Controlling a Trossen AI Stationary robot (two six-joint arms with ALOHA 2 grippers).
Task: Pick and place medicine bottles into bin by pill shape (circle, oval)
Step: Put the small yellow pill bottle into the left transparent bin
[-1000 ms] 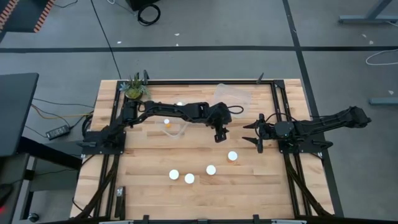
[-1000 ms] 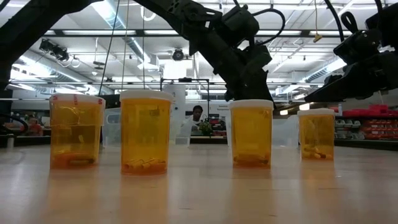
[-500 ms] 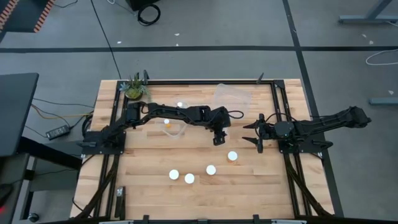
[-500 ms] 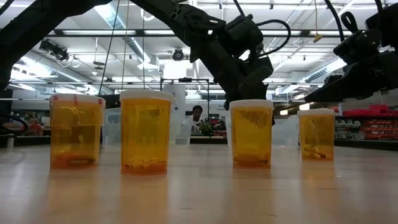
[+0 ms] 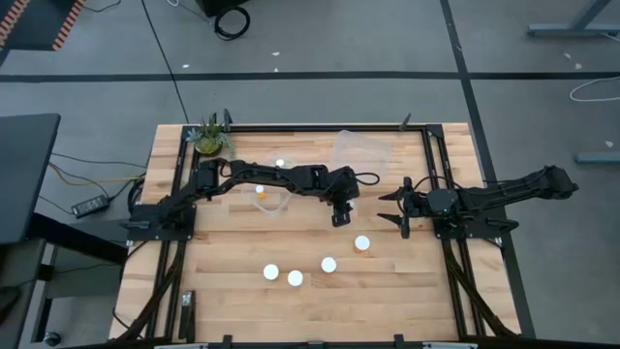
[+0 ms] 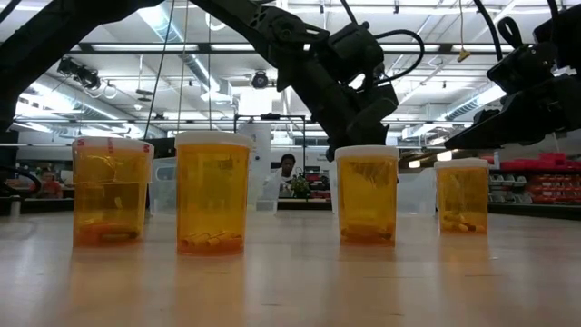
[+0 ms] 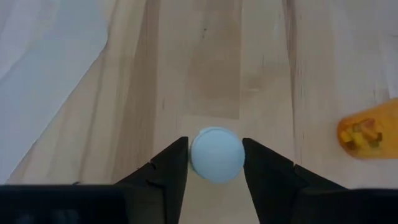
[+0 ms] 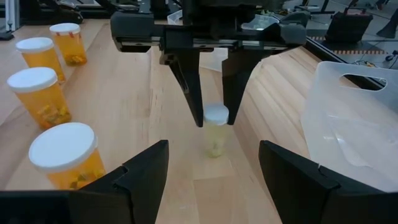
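Observation:
My left gripper stands mid-table, fingers pointing down, shut on a small medicine bottle with a white cap and a pale body. In the high view the gripper hides this bottle. Several other amber, white-capped bottles stand upright on the table nearer the front. Two more show by the clear bins. My right gripper waits open and empty to the right, facing the left gripper. My left gripper pinches the bottle's white cap between its two fingers, one on each side of the cap's rim. The fingers come from above, pointing down. The bottle is upright, and its base looks to be on the table.
A clear bin sits at the far middle and shows in the right wrist view; a second clear bin lies left of my left gripper. A green potted plant is at the far left corner. Bare wood lies around the front bottles.
My left gripper has moved a little toward the table's left edge and come down over the bottle, then held still. The bottles at the front have stayed where they were.

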